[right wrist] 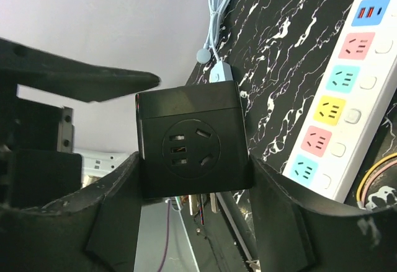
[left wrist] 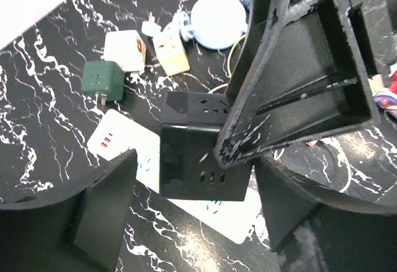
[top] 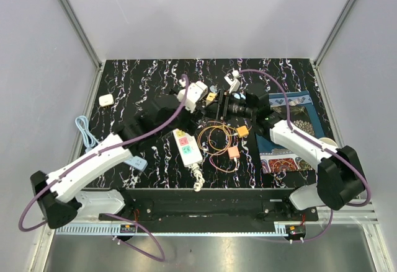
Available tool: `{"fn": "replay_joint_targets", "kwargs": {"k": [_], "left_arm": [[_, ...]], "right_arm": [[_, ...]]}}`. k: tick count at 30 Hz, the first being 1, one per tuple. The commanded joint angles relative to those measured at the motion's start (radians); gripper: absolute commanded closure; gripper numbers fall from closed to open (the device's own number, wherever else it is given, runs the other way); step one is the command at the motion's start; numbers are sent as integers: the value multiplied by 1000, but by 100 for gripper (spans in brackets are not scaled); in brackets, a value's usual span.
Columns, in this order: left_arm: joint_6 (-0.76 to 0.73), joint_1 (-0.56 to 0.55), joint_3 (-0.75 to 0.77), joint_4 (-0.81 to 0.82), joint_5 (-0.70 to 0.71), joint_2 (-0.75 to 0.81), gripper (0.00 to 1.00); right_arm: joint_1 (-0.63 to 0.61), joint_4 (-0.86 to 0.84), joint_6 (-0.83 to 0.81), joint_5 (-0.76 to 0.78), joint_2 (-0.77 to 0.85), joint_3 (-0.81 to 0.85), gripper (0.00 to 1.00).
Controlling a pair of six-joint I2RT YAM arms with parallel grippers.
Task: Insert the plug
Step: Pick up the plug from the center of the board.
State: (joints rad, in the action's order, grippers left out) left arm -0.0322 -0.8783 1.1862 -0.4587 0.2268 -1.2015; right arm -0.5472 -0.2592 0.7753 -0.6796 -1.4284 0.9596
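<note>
Plug: I see the black cube adapter [right wrist: 189, 139] held up between the two arms, near the middle of the table [top: 142, 80], with its metal prongs bare underneath.
Right gripper: the right gripper [right wrist: 195, 179] has a finger pressed against each side of the cube, so I read it as clamped on the adapter.
Left gripper: the left gripper [left wrist: 197, 182] straddles the same cube with its jaws parted. A gap shows beside one finger [left wrist: 93, 216], so it is holding nothing.
Crossing: from the left wrist camera, one of the right arm's fingers lies across the cube's upper corner.
Power strip: the white power strip [right wrist: 347, 92] with coloured sockets lies flat on the table, below the cube.
Elsewhere: a green cube [left wrist: 103, 81], a white cube [left wrist: 124, 50] and a tan adapter [left wrist: 170, 53] sit close together beyond the strip. A pale blue cable [top: 84, 129] lies at the table's left edge. A patterned mat [top: 307, 108] lies under the right arm.
</note>
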Motion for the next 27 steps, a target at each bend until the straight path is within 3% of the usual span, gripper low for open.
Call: {"fn": "replay_joint_targets", "kwargs": {"k": [1, 8, 11, 18, 27], "left_arm": [[-3, 44, 0, 52, -96, 141, 17], [-21, 290, -45, 31, -499, 269, 4], [-57, 340, -25, -18, -667, 272, 2], [-149, 363, 36, -118, -1009, 221, 1], [-120, 363, 47, -54, -1207, 154, 1]], "right_arm": [[-7, -38, -109, -21, 89, 30, 100], [-5, -48, -277, -113, 138, 30, 100], [-5, -55, -352, -196, 161, 30, 100], [-5, -29, -479, -360, 192, 74, 100], [-5, -80, -478, -436, 198, 91, 100]]}}
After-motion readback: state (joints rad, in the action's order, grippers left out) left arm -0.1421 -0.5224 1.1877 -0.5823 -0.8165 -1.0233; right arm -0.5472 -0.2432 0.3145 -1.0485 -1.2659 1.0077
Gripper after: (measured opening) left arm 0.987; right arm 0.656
